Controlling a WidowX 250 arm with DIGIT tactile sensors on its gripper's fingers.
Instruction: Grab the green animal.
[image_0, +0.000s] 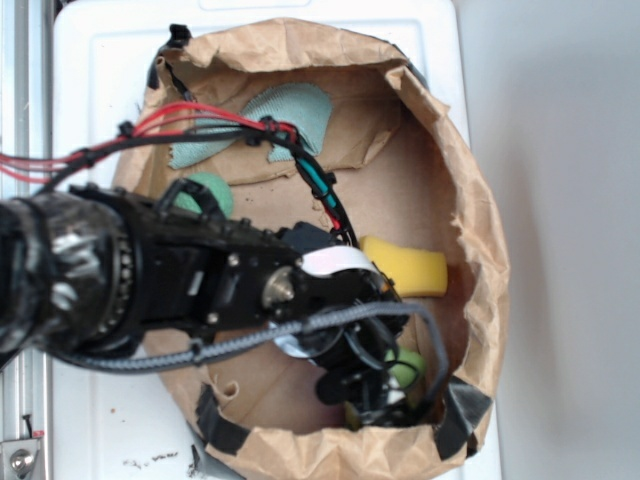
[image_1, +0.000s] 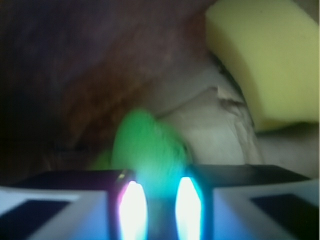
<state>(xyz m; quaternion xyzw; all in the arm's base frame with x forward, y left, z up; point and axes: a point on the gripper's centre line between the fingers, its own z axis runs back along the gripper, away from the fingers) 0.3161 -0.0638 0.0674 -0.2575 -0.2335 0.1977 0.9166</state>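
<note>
**Pincer down on the green animal at the bag's near rim**

Pincer (image_0: 385, 385) lowered deep into the brown paper bag (image_0: 480, 230), close to its bottom rim. In the wrist view, 2 glowing fingertips (image_1: 131, 210) standing close together, with the green animal (image_1: 147, 147) blurred just ahead of them and reaching down into the narrow gap. Looks pinched on the toy's near end, but cannot tell for certain: too blurred to confirm contact.

Green animal (image_0: 405, 368) lying at the bag's bottom-right corner, mostly hidden under the wrist in the exterior view.

Likely light, soft and squashy; plush that compresses under the pads rather than slipping. Best taken across the body, not by a stubby limb, which could pull free.

Just beyond, toward the right wall: a yellow sponge (image_0: 405, 265), near but apart from the toy. Further off, near the left wall: a teal ball (image_0: 208, 190). At the top edge: a pale teal rag (image_0: 290, 115).
</note>
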